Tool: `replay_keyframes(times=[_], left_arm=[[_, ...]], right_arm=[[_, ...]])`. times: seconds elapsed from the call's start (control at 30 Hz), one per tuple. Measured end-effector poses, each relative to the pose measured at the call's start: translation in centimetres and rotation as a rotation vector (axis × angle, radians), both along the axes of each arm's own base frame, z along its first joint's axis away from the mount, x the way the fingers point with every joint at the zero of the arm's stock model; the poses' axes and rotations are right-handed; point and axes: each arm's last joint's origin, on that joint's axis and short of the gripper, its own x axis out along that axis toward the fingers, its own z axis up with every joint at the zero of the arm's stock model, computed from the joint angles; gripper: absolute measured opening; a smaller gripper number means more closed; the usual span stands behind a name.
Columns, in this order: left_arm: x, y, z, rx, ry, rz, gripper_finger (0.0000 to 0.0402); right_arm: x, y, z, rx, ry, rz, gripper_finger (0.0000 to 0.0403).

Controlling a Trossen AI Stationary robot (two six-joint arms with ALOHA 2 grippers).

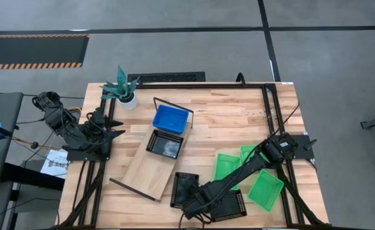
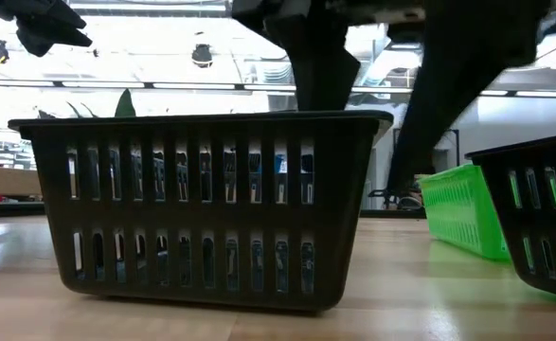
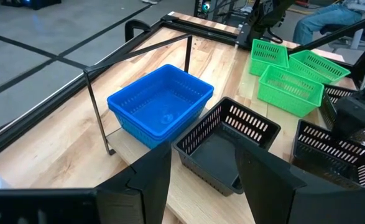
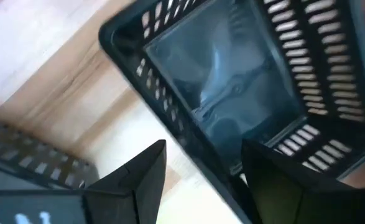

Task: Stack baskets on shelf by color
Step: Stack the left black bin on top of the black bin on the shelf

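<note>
Baskets, nine listed; those I can count follow, near to far.

Near edge of the table (image 1: 238, 112): two black baskets. One (image 1: 185, 188) sits just off the shelf's near end; the other (image 1: 232, 204) lies beside it toward the near right corner. My right gripper (image 1: 190, 206) hangs low over the first, fingers spread wide, one finger either side of its right wall, nothing grasped. In the right wrist view that wall (image 4: 188, 130) runs between my two fingertips.

Right side, mid-depth: three green baskets in a loose cluster, one (image 1: 265, 190) nearest the right edge, one (image 1: 227, 167) partly under my right arm, one (image 1: 251, 153) behind it.

Shelf (image 1: 145, 169): light-wood plank lying diagonally across the table's middle. One black basket (image 1: 165, 144) rests on its far half; a blue basket (image 1: 170, 119) sits at its far end, touching the black one.

Left edge: my left gripper (image 1: 114, 126) waits, fingers parted, empty.

Far left corner: small potted plant (image 1: 123, 89).
</note>
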Motion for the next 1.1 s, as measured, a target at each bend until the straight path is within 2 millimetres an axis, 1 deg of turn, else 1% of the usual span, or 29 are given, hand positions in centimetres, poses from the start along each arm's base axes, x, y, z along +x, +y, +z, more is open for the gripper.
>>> replay_keyframes(times=[0.1, 0.2, 0.43, 0.53, 0.57, 0.73, 0.8, 0.93, 1.1], left_arm=[[0.0, 0.0, 0.0, 0.0, 0.0, 0.0, 0.0169], [0.0, 0.0, 0.0, 0.0, 0.0, 0.0, 0.0169], [0.0, 0.0, 0.0, 0.0, 0.0, 0.0, 0.0169], [0.0, 0.0, 0.0, 0.0, 0.001, -0.001, 0.0169], [0.0, 0.0, 0.0, 0.0, 0.0, -0.001, 0.0169], [0.0, 0.0, 0.0, 0.001, 0.001, -0.002, 0.0169], [0.0, 0.0, 0.0, 0.002, 0.001, -0.003, 0.0169], [0.0, 0.0, 0.0, 0.002, 0.002, -0.002, 0.0169], [0.0, 0.0, 0.0, 0.0, 0.004, -0.006, 0.0169]], right_arm=[[0.0, -0.1, 0.0, -0.002, 0.0, 0.003, 0.021], [0.0, 0.0, 0.0, 0.0, -0.002, 0.004, 0.0178], [0.0, 0.1, 0.0, 0.013, 0.007, 0.006, 0.0066], [-0.1, 0.2, 0.0, 0.034, 0.007, -0.041, 0.0021], [-0.1, 0.2, 0.0, 0.043, 0.002, -0.067, 0.0013], [-0.1, 0.4, 0.4, 0.08, -0.026, -0.165, 0.0017], [-0.1, 0.6, 0.9, 0.089, -0.049, -0.204, 0.001], [0.2, 0.8, 2.8, 0.138, -0.082, -0.291, 0.0007], [0.2, 0.7, 6.2, 0.183, -0.11, -0.373, 0.0003]])
